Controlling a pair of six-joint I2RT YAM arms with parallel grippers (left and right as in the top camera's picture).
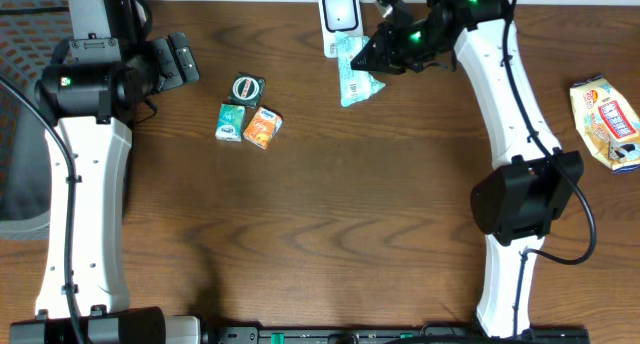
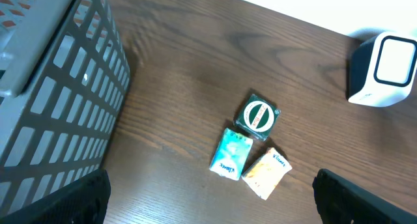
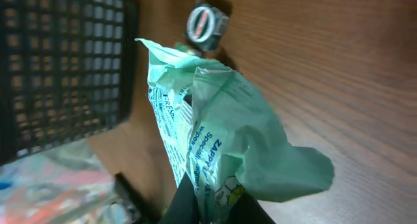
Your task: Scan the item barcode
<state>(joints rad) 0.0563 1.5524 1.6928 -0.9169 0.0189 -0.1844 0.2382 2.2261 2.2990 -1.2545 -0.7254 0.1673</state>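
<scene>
Item: pale green crinkled plastic packet [image 1: 356, 79] at far edge of tabletop [image 1: 330, 204], just before white box-shaped scanner [image 1: 340, 12] | Right gripper [image 1: 372, 56]: clamped on packet's end | Left gripper [image 1: 181, 60]: fully spread, empty | Advice: turn barcode face squarely to scanner window, hold steady.

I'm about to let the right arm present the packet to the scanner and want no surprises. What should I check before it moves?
1. Right hand shut on the green packet: ok.
2. Packet close to the scanner: ok, in the overhead view it hangs just below the scanner's window.
3. Printed code side turned toward the scanner: cannot tell.
4. Packet smooth enough to read: not ok, it looks crumpled and folded in the right wrist view.
5. Left hand open, holding nothing, well off to the side: ok.
</scene>
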